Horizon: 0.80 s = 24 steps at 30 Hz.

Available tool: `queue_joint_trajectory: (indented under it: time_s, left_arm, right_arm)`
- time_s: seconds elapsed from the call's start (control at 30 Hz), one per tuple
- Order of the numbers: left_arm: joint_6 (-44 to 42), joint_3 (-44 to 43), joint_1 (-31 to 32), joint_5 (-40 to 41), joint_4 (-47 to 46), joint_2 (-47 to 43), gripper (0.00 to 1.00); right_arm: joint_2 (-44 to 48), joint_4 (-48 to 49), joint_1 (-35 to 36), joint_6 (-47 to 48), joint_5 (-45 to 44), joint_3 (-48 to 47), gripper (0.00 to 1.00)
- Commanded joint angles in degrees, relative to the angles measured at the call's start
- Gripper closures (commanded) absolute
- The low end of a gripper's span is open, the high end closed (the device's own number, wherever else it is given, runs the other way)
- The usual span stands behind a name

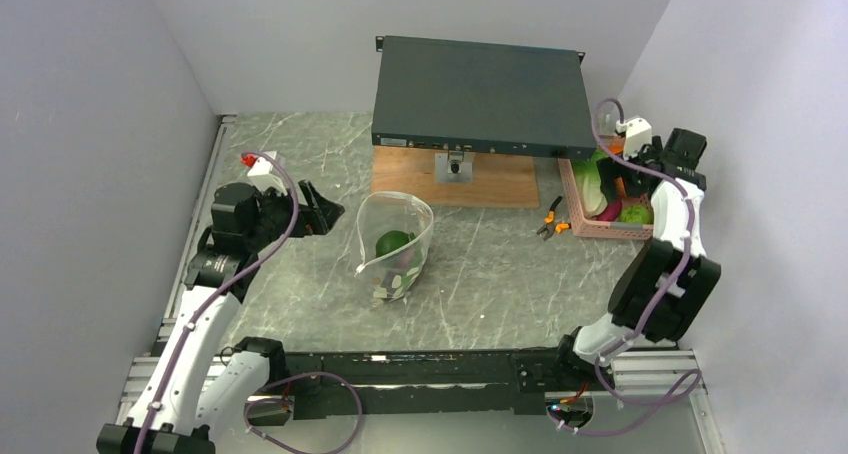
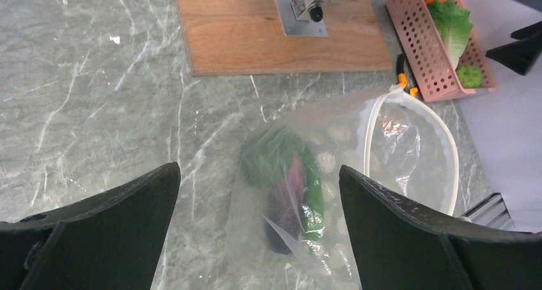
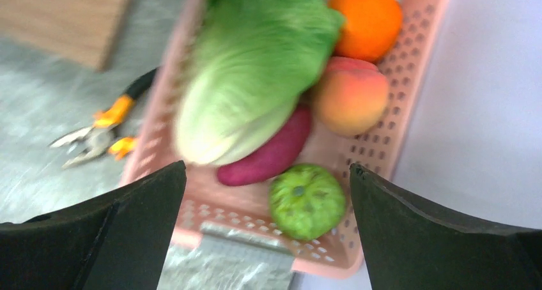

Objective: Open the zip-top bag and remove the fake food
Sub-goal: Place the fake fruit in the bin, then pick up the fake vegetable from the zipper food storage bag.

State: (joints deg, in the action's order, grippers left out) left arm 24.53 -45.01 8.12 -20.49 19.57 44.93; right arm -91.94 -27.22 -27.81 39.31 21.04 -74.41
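Observation:
The clear zip-top bag [image 1: 394, 246] stands mid-table with its white zip rim [image 2: 447, 137] gaping open. Green and dark purple fake food [image 2: 291, 181] lies inside it. My left gripper [image 1: 325, 209] is open and empty, just left of the bag; in the left wrist view it [image 2: 259, 239] frames the bag's closed end. My right gripper [image 1: 622, 179] is open and empty above the pink basket [image 3: 390, 143]. The basket holds lettuce [image 3: 249, 66], an orange ball [image 3: 367, 18], a peach piece [image 3: 350, 97], a purple piece [image 3: 271, 156] and a round green piece [image 3: 308, 200].
Orange-handled pliers [image 1: 552, 222] lie just left of the basket. A dark flat box [image 1: 478, 94] on a stand with a wooden base [image 1: 455, 179] sits at the back. Grey walls close in left and right.

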Motion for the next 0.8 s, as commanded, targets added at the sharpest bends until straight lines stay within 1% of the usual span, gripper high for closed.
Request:
queue_joint_trajectory:
  time_s: [0.0,0.07,0.17,0.27,0.4,0.47,0.57,0.7,0.77]
  left_arm:
    - [-2.98,-3.31,-0.25,-2.57,1.48,1.98,0.00]
    - [-2.84,-3.56,-0.13,-3.85,1.69,2.98,0.00]
    - [-2.21,-3.99,0.39,-6.37,1.79,4.16,0.00]
    - [-2.03,-4.43,1.83,-7.91,0.77,5.04,0.00]
    - [-2.77,-7.37,4.52,-7.38,1.41,7.18,0.00]
    - [-3.31,-8.47,5.36,-6.97,1.85,8.07,0.01]
    - [-3.00,-8.35,5.65,-7.02,0.78,7.81,0.03]
    - [-1.48,-7.47,5.83,-9.00,-2.62,6.92,0.05]
    - [-0.63,-7.05,6.16,-9.88,-4.29,7.39,0.09]
  right_arm:
    - [12.72,-14.28,-0.05,16.55,19.11,6.04,0.00]
    - [17.43,-20.72,0.03,24.84,24.64,9.93,0.00]
    - [22.25,-30.22,0.29,34.22,30.34,14.31,0.00]
    - [23.70,-38.20,0.85,41.13,34.37,16.54,0.00]
    - [24.09,-48.76,3.90,53.84,39.02,18.24,0.00]
    - [24.61,-50.11,7.50,54.95,39.61,18.54,0.00]
    - [25.30,-49.48,13.68,53.26,39.33,18.08,0.00]
    - [24.66,-48.73,20.60,48.92,40.39,14.32,0.00]
    - [24.03,-47.62,24.24,46.27,41.35,11.97,0.01]
